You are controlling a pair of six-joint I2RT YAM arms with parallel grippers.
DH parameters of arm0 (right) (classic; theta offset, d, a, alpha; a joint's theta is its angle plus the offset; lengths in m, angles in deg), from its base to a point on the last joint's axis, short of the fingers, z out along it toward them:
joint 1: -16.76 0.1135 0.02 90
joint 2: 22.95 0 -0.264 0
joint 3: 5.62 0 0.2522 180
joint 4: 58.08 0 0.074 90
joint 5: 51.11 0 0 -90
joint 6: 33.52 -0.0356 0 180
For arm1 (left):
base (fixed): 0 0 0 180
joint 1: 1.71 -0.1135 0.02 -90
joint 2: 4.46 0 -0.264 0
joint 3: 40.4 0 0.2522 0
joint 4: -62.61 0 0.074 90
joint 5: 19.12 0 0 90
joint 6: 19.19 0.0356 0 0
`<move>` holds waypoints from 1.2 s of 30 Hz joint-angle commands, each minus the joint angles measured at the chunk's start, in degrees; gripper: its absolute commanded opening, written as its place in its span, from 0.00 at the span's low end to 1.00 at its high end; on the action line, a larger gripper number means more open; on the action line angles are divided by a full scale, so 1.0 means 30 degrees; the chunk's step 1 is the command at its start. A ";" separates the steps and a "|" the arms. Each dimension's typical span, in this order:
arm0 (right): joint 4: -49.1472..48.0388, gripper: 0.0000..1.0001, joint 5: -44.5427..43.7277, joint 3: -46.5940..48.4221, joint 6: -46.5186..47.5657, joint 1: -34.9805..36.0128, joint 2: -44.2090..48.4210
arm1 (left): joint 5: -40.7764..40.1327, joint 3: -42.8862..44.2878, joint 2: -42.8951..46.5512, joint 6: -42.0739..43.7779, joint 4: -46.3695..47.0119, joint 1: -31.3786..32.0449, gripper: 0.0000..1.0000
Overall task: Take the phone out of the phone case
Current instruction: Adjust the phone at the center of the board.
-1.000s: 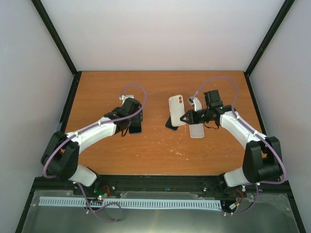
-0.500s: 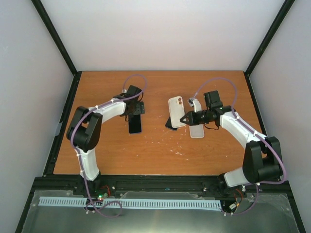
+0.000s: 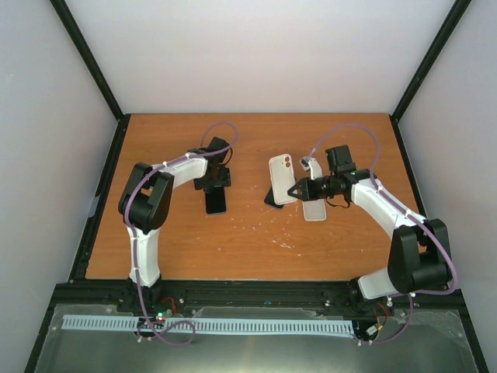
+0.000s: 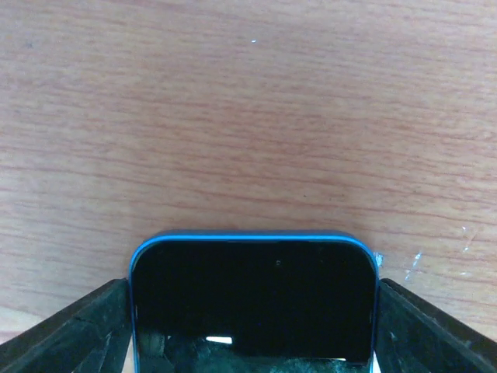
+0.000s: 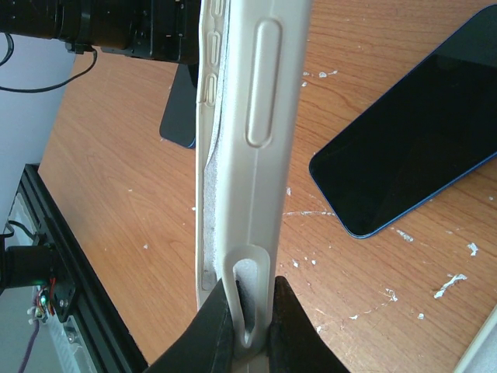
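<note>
Left arm: elbow had swung in from the lower left of the top view and folded up tall. The left gripper [image 3: 215, 179] had slid off the blue-edged phone [image 3: 216, 201], left of centre, to that phone's far end, so most of its dark face showed. In the left wrist view the fingers [image 4: 70, 334] flanked the phone's sides close in. Could not tell whether they pressed or only bracketed it.

Right arm: no change over the same span. The right gripper [image 3: 293, 189] was clamped on the long side of the white case [image 3: 282, 177], holding it up on edge right of centre. From the right wrist view the shell looked thin and empty.

A second dark phone [image 5: 404, 132] lay flat on the table [image 3: 256, 233] just beside the raised case, at the right of the right wrist view. A second white case [image 3: 314, 203] lay flat just right of the raised one.

Judgement: that phone looked already out of its case, and only the left arm was moving. Its new posture suggested a fresh approach to the left-hand phone, not a lift yet.
</note>
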 commanded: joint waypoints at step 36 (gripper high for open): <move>0.0090 0.03 0.2541 0.0891 -0.1453 0.1007 -0.4144 | 0.3091 -0.3264 0.4927 -0.0356 -0.0733 0.1165 0.56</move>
